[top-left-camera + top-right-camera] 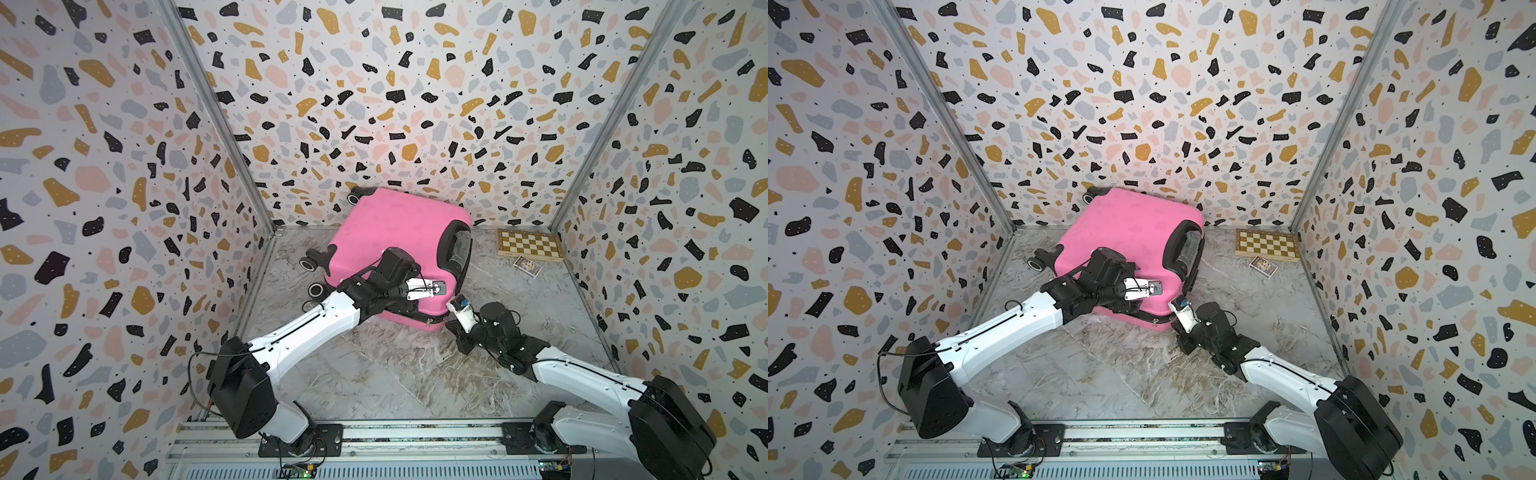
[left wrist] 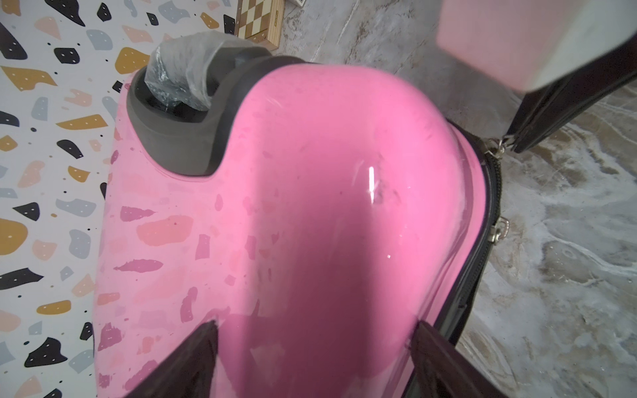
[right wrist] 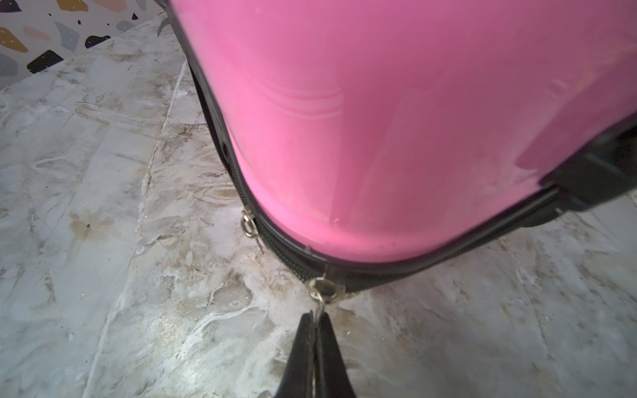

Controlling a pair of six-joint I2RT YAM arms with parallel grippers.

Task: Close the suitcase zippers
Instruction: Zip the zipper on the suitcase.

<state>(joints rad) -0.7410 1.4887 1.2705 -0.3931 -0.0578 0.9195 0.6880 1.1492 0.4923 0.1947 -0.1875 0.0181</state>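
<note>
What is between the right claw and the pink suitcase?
A metal zipper pull: the right gripper pinches it, and it joins the zipper band on the suitcase. The right wrist view shows it.

The marble-patterned table top (image 1: pixel 395 374) is seen in both top views. On it the pink suitcase (image 1: pixel 386 232) is laid on its broad side, near the back wall (image 1: pixel 415 104). A wooden chessboard (image 1: pixel 530 245) is placed in the far right corner, and a small printed box (image 1: pixel 527 265) is laid just beside it.
</note>
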